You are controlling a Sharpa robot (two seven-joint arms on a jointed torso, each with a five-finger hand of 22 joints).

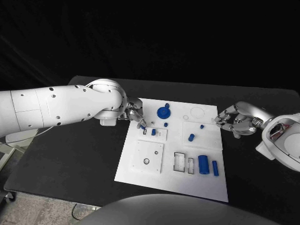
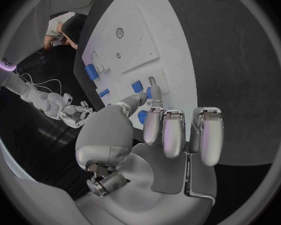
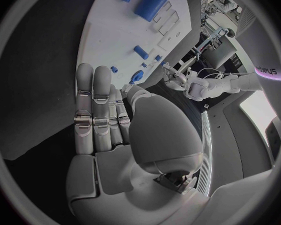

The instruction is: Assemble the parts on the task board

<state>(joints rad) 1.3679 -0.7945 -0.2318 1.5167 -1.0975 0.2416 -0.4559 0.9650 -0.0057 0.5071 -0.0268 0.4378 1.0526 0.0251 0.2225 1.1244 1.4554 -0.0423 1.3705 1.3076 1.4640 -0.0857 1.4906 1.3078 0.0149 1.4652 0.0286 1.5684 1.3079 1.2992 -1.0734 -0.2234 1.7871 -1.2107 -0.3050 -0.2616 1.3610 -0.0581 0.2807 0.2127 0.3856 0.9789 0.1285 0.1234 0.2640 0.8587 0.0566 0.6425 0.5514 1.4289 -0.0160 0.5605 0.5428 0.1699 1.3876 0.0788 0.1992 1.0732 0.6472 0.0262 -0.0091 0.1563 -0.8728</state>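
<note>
The left hand reaches over the left edge of the white task board on the black counter, fingertips pinching a small blue part. A round blue part lies just beyond. At the board's right edge, the right hand hovers empty, fingers loosely spread.
</note>
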